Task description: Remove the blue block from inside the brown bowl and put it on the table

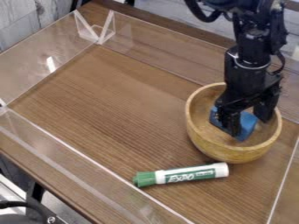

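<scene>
The gripper [239, 118] reaches down into the bowl [208, 135], jaws spread wide either side of the block [243, 129] (seemingly not pinching it yet). A marker [179, 176] lies on the table [111, 114].
</scene>
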### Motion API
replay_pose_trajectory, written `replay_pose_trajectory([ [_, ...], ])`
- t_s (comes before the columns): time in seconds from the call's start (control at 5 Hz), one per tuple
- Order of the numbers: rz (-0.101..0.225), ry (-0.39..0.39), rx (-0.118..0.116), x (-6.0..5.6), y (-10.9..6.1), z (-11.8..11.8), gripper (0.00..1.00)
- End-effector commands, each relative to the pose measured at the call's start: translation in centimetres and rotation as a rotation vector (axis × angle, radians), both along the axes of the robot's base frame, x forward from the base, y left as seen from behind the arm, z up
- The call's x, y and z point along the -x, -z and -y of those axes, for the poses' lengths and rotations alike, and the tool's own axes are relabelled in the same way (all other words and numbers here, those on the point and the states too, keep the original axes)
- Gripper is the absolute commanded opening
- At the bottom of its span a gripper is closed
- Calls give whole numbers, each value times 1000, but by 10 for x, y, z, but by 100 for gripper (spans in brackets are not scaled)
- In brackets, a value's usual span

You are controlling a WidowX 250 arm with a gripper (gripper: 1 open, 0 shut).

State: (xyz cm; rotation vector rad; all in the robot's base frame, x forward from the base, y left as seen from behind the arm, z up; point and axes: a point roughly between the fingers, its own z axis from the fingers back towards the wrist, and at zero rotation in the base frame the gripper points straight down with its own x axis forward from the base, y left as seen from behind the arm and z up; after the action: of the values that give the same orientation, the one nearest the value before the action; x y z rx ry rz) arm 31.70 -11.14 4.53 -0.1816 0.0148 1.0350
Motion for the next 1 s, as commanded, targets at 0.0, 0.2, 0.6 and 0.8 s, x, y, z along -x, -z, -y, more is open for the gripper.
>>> replay_pose_trajectory([
  [0.0, 48, 3, 15, -8, -13, 1, 0],
  [0.2, 53, 13, 15, -9, -15, 1, 0],
  [0.6, 44, 58, 6, -7, -22, 1, 0],
  [0.8, 40, 79, 2, -6, -26, 1, 0],
])
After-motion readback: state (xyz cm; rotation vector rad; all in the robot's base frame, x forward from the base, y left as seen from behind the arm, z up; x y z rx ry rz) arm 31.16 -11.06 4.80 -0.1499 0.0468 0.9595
